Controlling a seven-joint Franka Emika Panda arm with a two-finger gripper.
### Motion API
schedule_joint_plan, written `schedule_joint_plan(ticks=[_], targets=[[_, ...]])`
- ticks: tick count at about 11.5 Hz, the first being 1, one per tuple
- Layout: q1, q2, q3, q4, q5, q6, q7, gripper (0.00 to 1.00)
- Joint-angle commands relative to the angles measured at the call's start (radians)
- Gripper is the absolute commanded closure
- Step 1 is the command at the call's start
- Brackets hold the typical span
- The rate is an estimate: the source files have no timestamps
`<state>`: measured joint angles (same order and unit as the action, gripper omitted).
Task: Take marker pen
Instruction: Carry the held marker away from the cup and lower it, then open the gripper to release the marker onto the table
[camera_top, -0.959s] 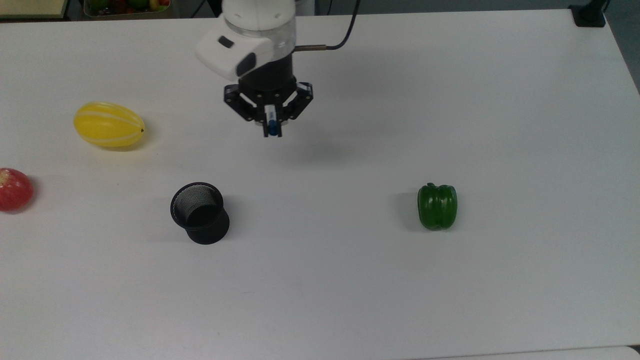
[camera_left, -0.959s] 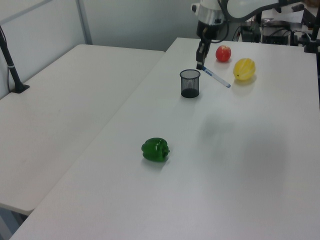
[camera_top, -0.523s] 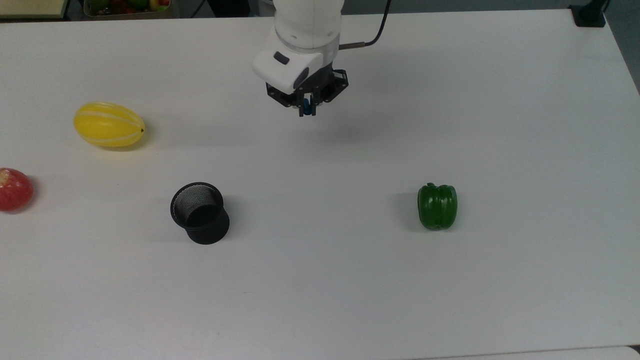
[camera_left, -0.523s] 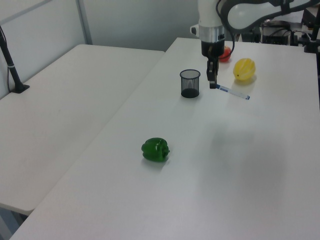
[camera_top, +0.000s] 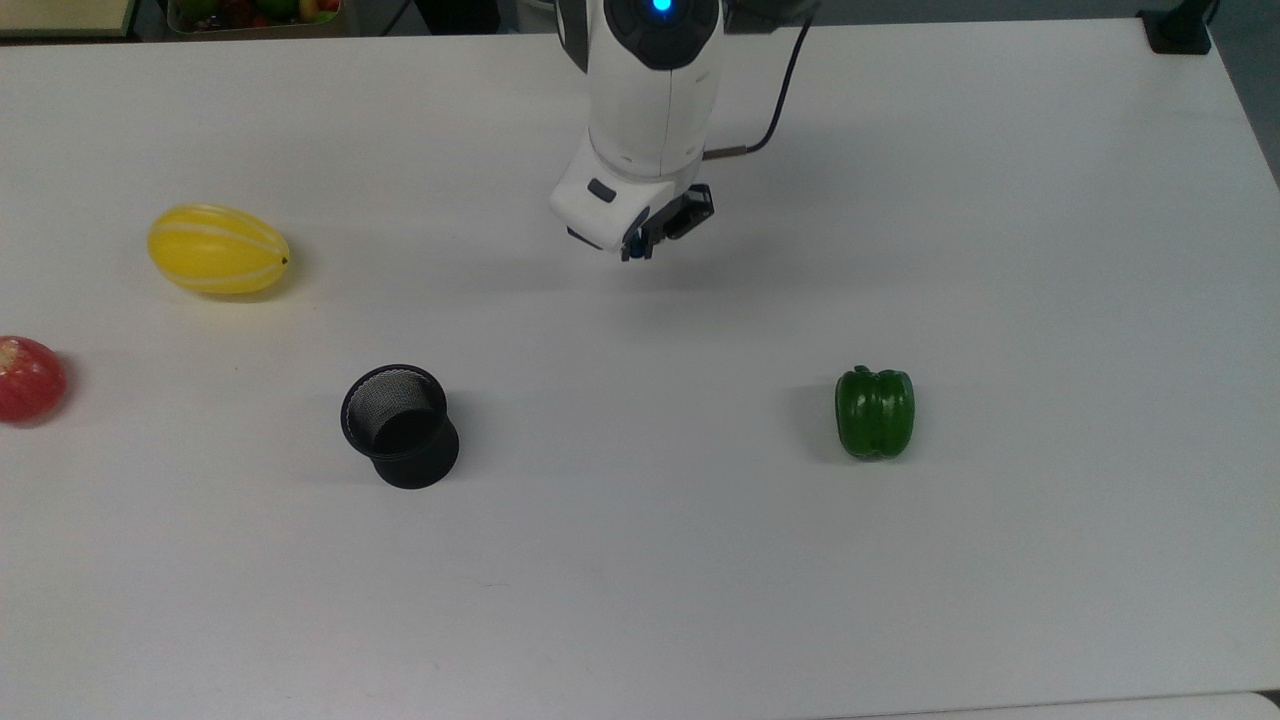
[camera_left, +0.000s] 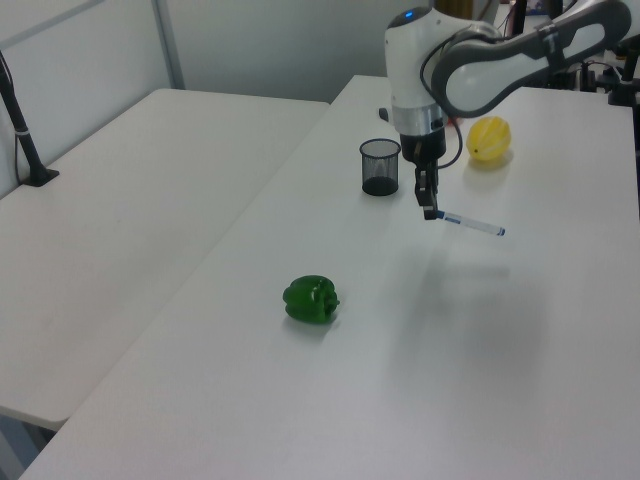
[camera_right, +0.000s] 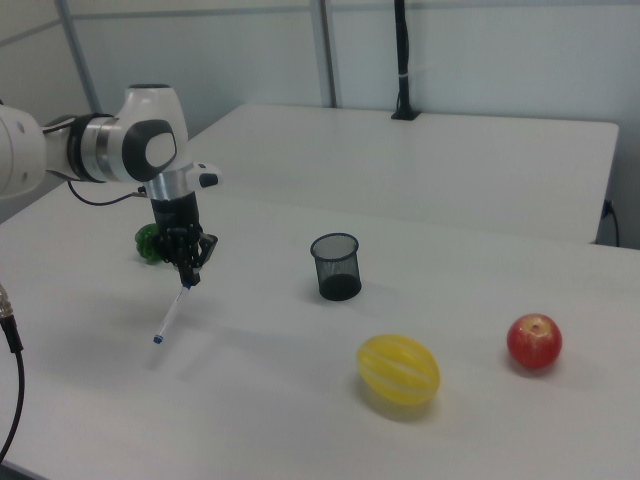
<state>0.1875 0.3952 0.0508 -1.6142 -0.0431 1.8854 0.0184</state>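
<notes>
The gripper (camera_left: 429, 210) hangs above the white table (camera_top: 1000, 550), its fingers closed on one end of the marker pen (camera_left: 472, 225). The pen slants out from it, apparently clear of the tabletop, between the black mesh cup (camera_top: 400, 425) and the green pepper (camera_top: 875, 412) in the top view.

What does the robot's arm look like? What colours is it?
The arm is fat, round and white with dark grey joints and a little blue light on top. Its gripper is small and black. A thin black cable hangs off its side.

The fingers (camera_left: 429, 207) pinch the marker pen (camera_left: 472, 225) by 1 end above the table (camera_left: 400, 380).
</notes>
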Motion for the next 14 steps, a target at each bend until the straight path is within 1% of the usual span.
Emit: schedule_joint_plan(ticks=[1, 3, 5, 6, 8, 9, 11, 12, 14], targets=[[0.01, 0.031, -0.005, -0.019, 0.005, 0.081, 0.067, 0.91], [0.026, 0.042, -0.005, -0.016, 0.005, 0.099, 0.092, 0.9], [0.027, 0.044, -0.005, -0.018, 0.003, 0.121, 0.144, 0.9], [0.027, 0.044, -0.005, -0.018, 0.003, 0.123, 0.147, 0.89], [0.027, 0.044, -0.005, -0.018, 0.002, 0.123, 0.147, 0.85], [0.027, 0.044, -0.005, -0.018, 0.002, 0.121, 0.147, 0.78], [0.027, 0.044, -0.005, -0.016, 0.0, 0.12, 0.146, 0.57], [0.027, 0.044, -0.005, -0.016, 0.0, 0.12, 0.146, 0.36], [0.027, 0.044, -0.005, -0.015, -0.001, 0.12, 0.147, 0.0]])
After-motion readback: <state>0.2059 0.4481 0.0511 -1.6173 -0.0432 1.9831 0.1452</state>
